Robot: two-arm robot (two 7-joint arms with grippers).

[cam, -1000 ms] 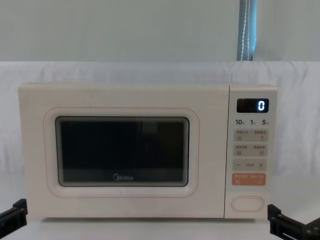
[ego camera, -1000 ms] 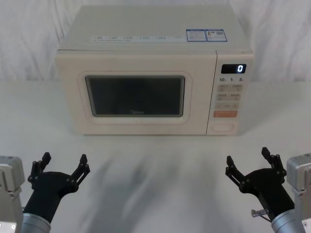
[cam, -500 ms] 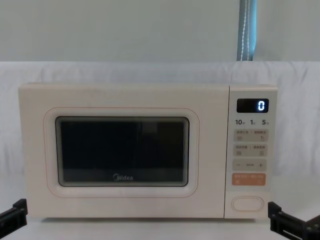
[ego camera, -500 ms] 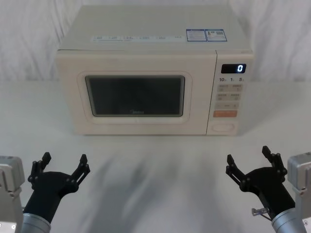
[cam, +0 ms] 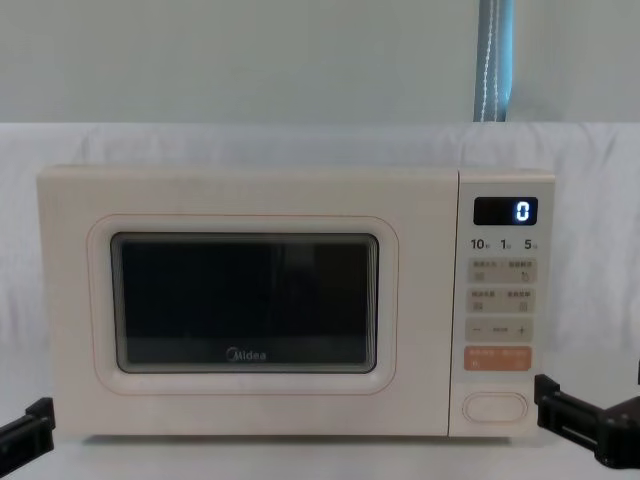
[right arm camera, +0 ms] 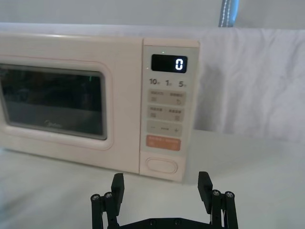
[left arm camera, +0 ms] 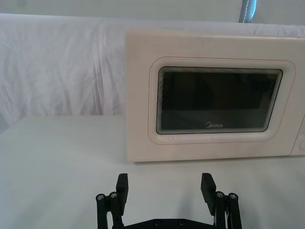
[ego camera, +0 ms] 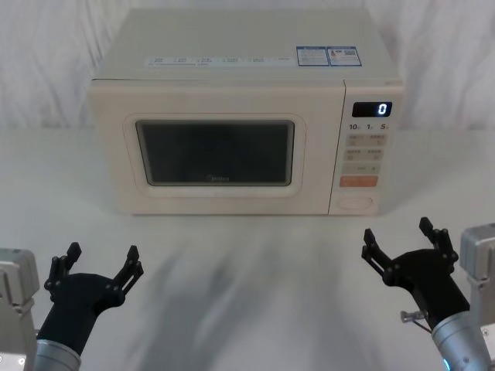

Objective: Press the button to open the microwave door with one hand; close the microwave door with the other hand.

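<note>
microwave (ego camera: pixel 232 116) facing the robot, long axis left-right, door (ego camera: pixel 216 151) closed, both tools (ego camera: pixel 97 267) (ego camera: pixel 402 246) spread wide, empty

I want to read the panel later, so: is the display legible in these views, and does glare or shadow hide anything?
Chest and right wrist views: the display reads a crisp 0. Head view: soft shadows streak the table before the microwave. Left wrist view: the microwave door glass is dark, with no glare.
</note>
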